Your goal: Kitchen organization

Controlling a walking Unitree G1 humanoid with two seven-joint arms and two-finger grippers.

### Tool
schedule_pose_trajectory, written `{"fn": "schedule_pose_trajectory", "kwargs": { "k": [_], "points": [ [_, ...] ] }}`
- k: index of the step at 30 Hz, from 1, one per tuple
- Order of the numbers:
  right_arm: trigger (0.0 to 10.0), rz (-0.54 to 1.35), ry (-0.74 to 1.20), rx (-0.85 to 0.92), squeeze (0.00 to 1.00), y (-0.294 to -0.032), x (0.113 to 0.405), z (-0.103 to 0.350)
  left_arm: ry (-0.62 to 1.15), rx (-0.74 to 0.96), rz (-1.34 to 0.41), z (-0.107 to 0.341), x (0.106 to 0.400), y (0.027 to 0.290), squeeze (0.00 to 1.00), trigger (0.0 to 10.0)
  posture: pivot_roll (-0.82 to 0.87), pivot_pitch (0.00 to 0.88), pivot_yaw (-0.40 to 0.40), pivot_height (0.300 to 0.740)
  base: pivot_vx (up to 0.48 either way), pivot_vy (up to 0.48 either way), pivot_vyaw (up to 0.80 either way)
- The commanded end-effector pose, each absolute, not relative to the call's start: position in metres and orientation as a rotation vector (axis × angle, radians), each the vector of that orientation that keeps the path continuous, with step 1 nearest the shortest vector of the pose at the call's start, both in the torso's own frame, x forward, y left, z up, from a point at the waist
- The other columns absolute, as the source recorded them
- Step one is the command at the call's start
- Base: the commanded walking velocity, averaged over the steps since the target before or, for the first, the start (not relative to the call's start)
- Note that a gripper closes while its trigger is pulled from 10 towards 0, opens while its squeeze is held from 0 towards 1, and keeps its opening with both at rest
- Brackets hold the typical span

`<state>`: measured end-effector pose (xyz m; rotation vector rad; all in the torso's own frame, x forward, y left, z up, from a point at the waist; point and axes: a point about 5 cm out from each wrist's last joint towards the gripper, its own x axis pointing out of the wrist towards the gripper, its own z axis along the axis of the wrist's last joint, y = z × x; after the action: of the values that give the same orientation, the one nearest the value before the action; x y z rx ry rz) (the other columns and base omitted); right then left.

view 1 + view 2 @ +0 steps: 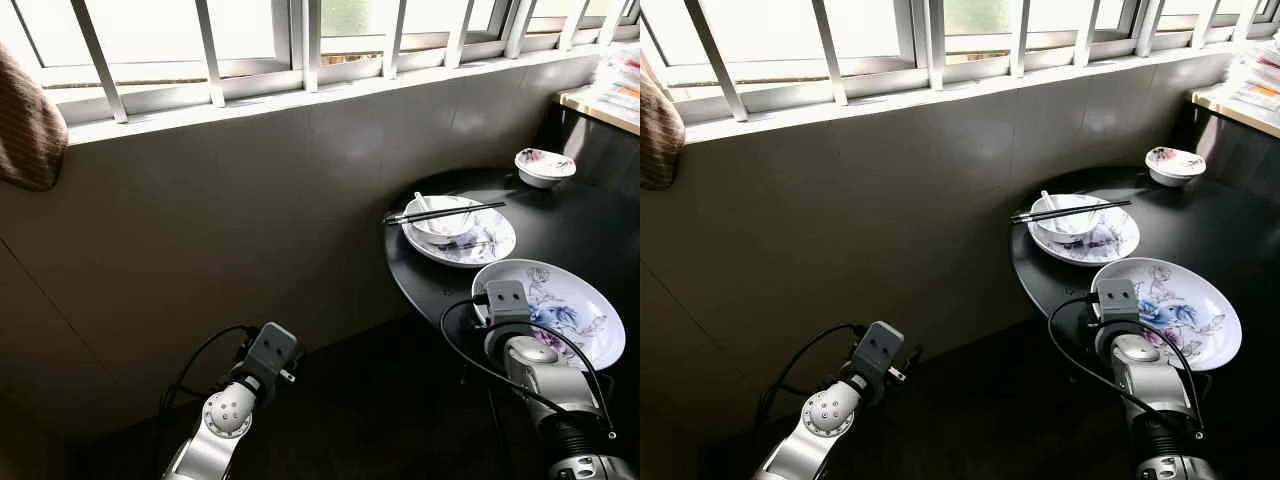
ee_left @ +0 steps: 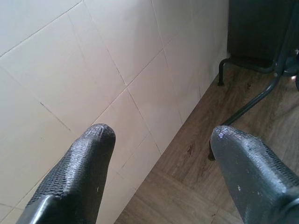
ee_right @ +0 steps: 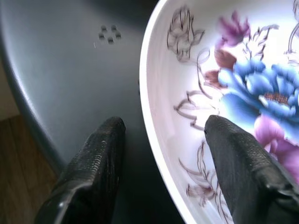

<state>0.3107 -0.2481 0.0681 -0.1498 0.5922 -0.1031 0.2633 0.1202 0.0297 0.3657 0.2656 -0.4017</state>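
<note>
A large white plate with blue and purple flowers (image 1: 565, 300) lies at the near edge of the round black table (image 1: 570, 225). My right gripper (image 3: 164, 124) is open and straddles the plate's rim (image 3: 148, 102): one finger (image 3: 238, 158) is over the plate's inside, the other (image 3: 98, 156) over the tabletop. Further back, a smaller floral plate (image 1: 487, 245) carries a white bowl (image 1: 440, 222) with a spoon and black chopsticks (image 1: 445, 212) laid across it. A small floral bowl (image 1: 545, 166) stands at the table's far side. My left gripper (image 2: 161, 135) is open and empty, low beside the tiled wall (image 2: 84, 70).
A barred window (image 1: 300, 40) with a sill runs along the wall behind. A brown cloth (image 1: 25, 125) hangs at far left. A counter (image 1: 605, 100) with packages sits at back right. Dark metal table legs (image 2: 252, 100) stand on the wooden floor (image 2: 196, 186).
</note>
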Motion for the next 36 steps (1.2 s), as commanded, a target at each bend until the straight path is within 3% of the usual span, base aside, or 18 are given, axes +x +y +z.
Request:
{"fn": "schedule_pose_trajectory", "kwargs": {
  "k": [1, 3, 4, 5, 8, 25, 36],
  "points": [
    [9.8, -0.052, 0.642, -0.176, 0.0, -0.246, 0.307, 0.062, 0.265, 0.354, -0.402, 0.029, 0.263, 0.121, 0.0, 10.0, -0.03, 0.0, -0.005, 0.74, 0.0, 0.0, 0.0],
    [9.8, -0.043, 0.646, -0.178, 0.0, -0.245, 0.306, 0.062, 0.265, 0.354, -0.402, 0.029, 0.263, 0.121, 0.0, 10.0, -0.03, 0.0, -0.005, 0.74, 0.0, 0.0, 0.0],
    [3.4, -0.039, 0.648, -0.178, 0.0, -0.245, 0.305, 0.061, 0.265, 0.353, -0.403, 0.03, 0.263, 0.121, 0.0, 10.0, -0.04, 0.0, -0.005, 0.74, 0.0, 0.0, 0.0],
    [3.4, -0.04, 0.649, -0.177, 0.0, -0.245, 0.305, 0.061, 0.265, 0.352, -0.403, 0.03, 0.263, 0.121, 0.0, 10.0, -0.04, 0.0, -0.005, 0.74, 0.0, 0.0, 0.0],
    [0.0, -0.047, 0.652, -0.181, 0.0, -0.246, 0.305, 0.061, 0.265, 0.351, -0.402, 0.03, 0.263, 0.122, 0.0, 10.0, -0.04, 0.0, -0.004, 0.74, 0.0, 0.0, 0.0],
    [0.0, -0.15, 0.545, -0.406, 0.0, -0.248, 0.306, 0.069, 0.266, 0.335, -0.399, 0.03, 0.265, 0.122, 0.0, 10.0, -0.03, 0.0, -0.007, 0.74, 0.0, 0.0, 0.0],
    [0.0, -0.223, 0.356, -0.709, 0.0, -0.254, 0.313, 0.093, 0.266, 0.322, -0.4, 0.03, 0.265, 0.121, 0.0, 10.0, -0.03, 0.0, -0.008, 0.74, 0.0, 0.0, 0.0]
  ]
}}
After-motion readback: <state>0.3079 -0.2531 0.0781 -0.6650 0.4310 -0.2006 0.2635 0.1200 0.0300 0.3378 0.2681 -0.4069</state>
